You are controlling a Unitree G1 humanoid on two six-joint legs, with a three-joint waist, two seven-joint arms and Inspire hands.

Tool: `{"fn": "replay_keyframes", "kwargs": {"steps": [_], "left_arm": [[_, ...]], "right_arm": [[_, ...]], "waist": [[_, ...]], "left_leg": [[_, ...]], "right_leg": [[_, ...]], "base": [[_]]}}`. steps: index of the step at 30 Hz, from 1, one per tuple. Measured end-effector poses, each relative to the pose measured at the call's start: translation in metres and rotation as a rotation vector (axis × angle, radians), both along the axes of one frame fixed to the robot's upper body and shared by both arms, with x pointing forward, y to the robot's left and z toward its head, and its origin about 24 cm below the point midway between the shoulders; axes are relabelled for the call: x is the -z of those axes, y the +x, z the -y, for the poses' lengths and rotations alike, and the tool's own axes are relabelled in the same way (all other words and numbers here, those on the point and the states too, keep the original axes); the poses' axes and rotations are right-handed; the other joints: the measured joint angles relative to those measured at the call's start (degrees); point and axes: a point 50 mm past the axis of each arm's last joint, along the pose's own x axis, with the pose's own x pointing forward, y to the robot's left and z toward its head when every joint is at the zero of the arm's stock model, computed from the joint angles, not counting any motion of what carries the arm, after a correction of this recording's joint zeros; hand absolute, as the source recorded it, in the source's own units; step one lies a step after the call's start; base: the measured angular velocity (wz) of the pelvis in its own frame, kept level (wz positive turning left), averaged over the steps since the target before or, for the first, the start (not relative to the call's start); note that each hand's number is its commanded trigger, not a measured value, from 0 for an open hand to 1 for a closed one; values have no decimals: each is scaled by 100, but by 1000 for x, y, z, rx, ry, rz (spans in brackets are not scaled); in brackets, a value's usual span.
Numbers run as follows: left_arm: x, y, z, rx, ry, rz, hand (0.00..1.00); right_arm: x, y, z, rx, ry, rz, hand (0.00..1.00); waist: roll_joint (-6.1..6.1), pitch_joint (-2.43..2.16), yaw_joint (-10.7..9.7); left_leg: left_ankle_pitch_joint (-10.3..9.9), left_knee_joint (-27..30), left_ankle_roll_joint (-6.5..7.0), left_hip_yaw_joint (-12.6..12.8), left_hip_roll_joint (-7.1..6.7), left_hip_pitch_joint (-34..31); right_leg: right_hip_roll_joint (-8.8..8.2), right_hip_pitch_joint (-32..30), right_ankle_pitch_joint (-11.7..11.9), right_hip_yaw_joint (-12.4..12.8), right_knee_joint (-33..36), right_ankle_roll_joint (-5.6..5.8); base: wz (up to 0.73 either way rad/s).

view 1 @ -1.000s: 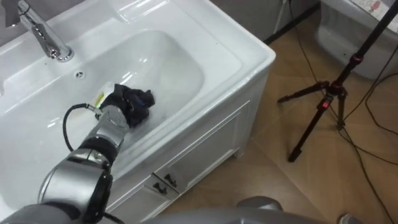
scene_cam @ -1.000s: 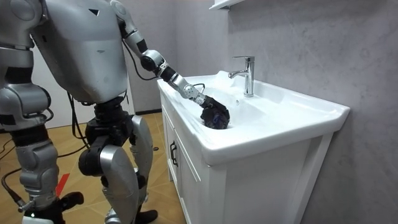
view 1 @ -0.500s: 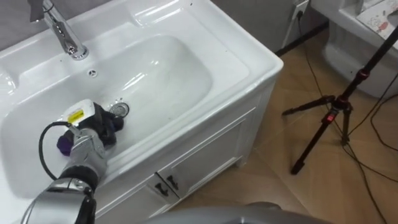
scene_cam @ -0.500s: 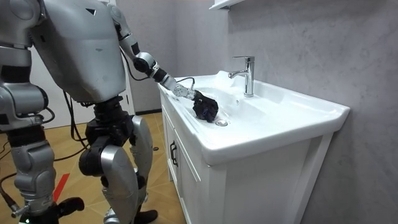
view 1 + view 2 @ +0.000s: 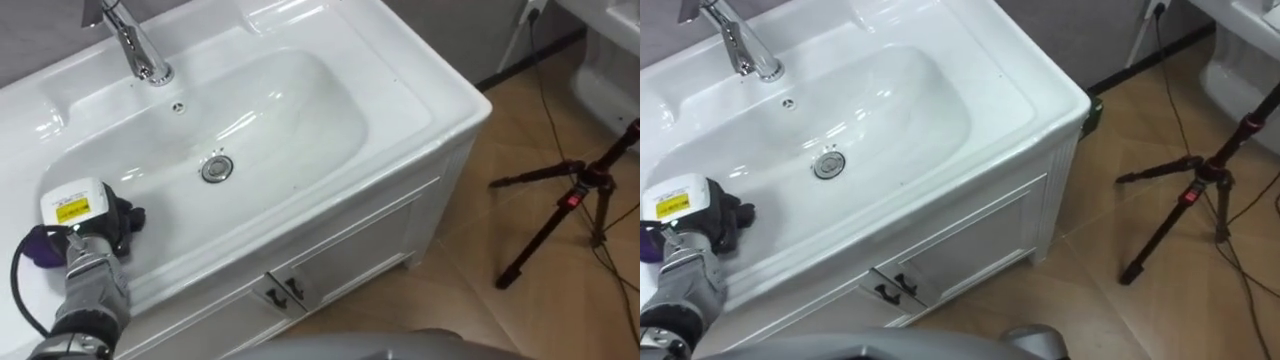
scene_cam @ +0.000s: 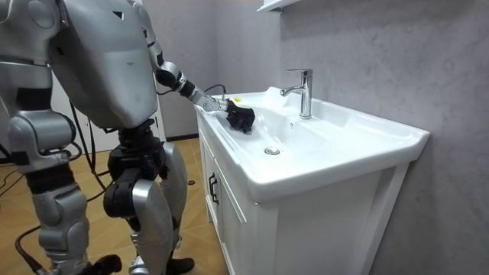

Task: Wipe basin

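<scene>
Basin shines white, left hand clutching dark cloth.

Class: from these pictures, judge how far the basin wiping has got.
Done: hard to judge; the white ceramic basin looks clean throughout. In hand: the left robot hand grips a dark purple cloth against the bowl's left end, left of the round metal drain. Left: likely the bowl's right side and the rim.

Eye views look down on the basin; room view, seemingly close, sees it sidelong.
</scene>
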Motion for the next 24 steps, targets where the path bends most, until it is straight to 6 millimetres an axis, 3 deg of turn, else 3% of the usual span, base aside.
{"fn": "replay_keyframes", "kwargs": {"steps": [6,12,14,19,24], "left_arm": [[-1,3,1,8,-8,13,100],[-7,13,4,-9,-62,79,100],[-9,17,5,-10,-78,105,100],[-35,40,11,18,-120,272,100],[-51,56,15,30,-156,376,100]], "right_arm": [[-1,24,-1,-33,-4,60,0],[-1,33,-4,-78,-10,74,0],[-1,36,-4,-96,-10,76,0],[-1,41,-7,-108,-11,119,0],[-1,44,-7,-134,-19,144,0]], "waist": [[29,17,29],[72,56,139],[98,49,151],[49,117,336],[42,113,468]], "left_leg": [[6,-9,-12,-189,-20,-4],[12,-12,-21,-344,-48,-35],[13,-3,-21,-418,-65,-97],[55,17,-5,-619,-141,-224],[56,106,0,-716,-213,-291]], "right_leg": [[-11,82,-18,-176,-68,-13],[-21,122,-39,-281,-104,-26],[-37,94,-47,-343,-103,-24],[-107,57,-85,-588,-101,10],[-173,86,-113,-728,-104,54]], "base": [[13],[12],[18],[24],[16]]}}
